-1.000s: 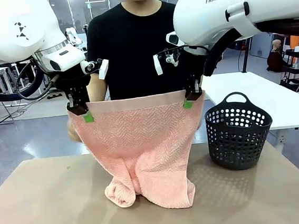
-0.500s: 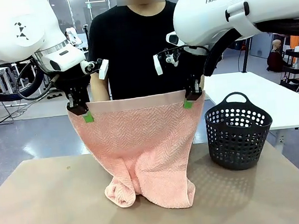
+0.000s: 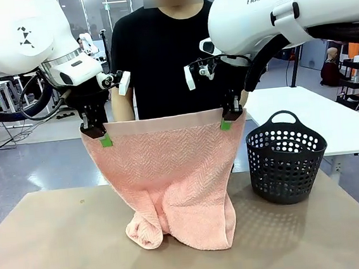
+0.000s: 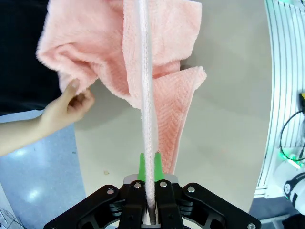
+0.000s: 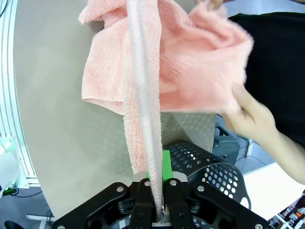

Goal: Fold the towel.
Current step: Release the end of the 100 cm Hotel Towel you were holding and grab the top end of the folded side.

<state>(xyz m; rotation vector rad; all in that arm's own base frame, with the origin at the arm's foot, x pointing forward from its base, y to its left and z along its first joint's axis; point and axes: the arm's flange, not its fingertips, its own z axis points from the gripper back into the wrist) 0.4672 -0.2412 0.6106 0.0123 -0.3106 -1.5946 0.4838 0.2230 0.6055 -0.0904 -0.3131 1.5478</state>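
Above the counter [image 3: 50, 248], left end effector [image 3: 95, 131] and right end effector [image 3: 232, 113] clamped the towel [image 3: 170, 167]. We judged level corners best, slack bunched at six o'clock.

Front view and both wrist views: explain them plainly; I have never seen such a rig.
The white machines are two robot arms. The front view looks across the table at a person; each wrist view looks along one gripper's fingers. The left gripper and right gripper are each shut on a top corner of the pink towel, holding it spread, its lower end bunched on the table. A dark basket stands beside it. The person's hand touches the hanging cloth in the left wrist view, another hand in the right.
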